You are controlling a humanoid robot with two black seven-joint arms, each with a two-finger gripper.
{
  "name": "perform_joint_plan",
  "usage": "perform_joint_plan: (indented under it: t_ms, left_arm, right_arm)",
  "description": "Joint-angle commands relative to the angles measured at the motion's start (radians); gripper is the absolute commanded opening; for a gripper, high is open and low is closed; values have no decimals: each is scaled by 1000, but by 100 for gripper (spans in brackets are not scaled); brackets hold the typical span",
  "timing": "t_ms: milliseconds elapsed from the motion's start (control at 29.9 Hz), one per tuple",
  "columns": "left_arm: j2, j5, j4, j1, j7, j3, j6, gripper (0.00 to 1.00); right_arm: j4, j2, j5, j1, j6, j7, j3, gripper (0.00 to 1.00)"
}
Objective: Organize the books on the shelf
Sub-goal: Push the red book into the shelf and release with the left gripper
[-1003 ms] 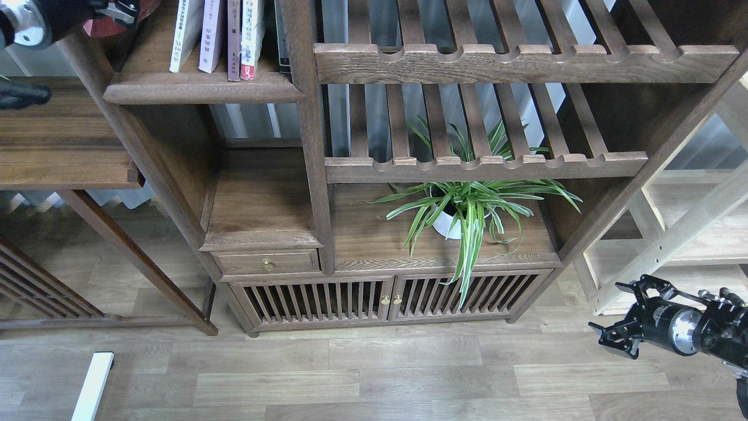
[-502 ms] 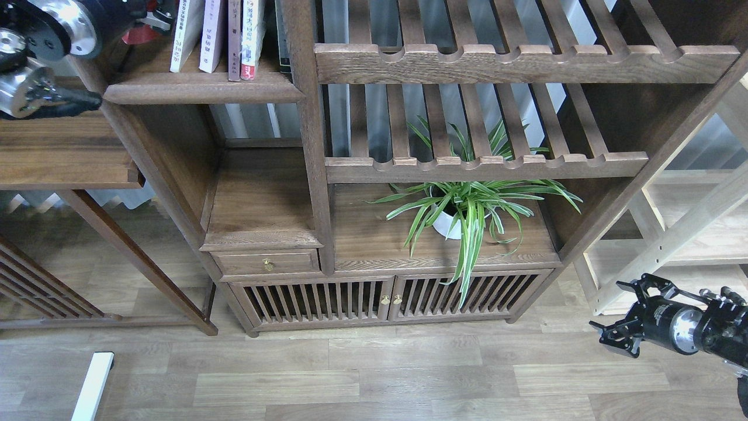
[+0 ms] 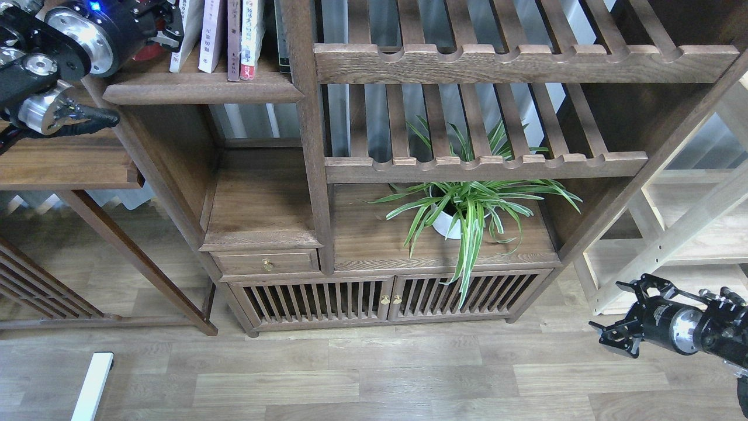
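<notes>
**A:** So where are we? Our left gripper [image 3: 166, 32] is up at the shelf [image 3: 201, 88], top left, right beside the leaning white spine [image 3: 186, 35]. There's something red [image 3: 143, 49] at the fingers, probably the red book, but most of it is hidden behind the arm. We can't tell if the jaws are clamped on it or just near it.

**B:** Yeah, too dark and end-on to call. The upright spines [image 3: 234, 38] stand in a tight row at the right end of the board, so the free gap is at the left where we're working. The other paperbacks are in plain view.

**A:** And the right gripper [image 3: 619, 318]? It hangs low over the floor [image 3: 374, 374], fingers spread, holding nothing, well away from everything.

**B:** Fine there. What worries us is the left side. That white spine already tilts right; if we push the wrist in further we'd likely knock it flat, and the row could domino.

**A:** Also the post [image 3: 96, 99] sits right by our forearm. Swinging out wide could clip it.

**B:** And if the red thing is a thin paperback set down unsupported, we'd guess it slumps or slides off the lip. The plant [image 3: 467, 204] is far below, no risk.
</notes>
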Motion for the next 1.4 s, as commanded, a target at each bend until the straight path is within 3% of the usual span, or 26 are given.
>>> perform_joint_plan:
  t_ms: [0,33,368,736,1371]
  left_arm:
    - [0,-6,0,-1,4,-12,5,67]
    - [0,-7,0,-1,4,-14,7,77]
    - [6,-30,-26,-9,11,-17,-1,78]
    - [43,-115,-133,-15,41,-14,-7,79]
    - [287,-234,-408,-18,84,-11,-36,80]
  right_arm:
    - [0,-1,0,1,0,0,0,100]
    - [0,0,0,1,0,0,0,100]
    - [2,-1,-1,-1,2,0,0,100]
    - [2,-3,-1,1,2,0,-2,100]
    - [5,-15,-1,5,11,0,0,100]
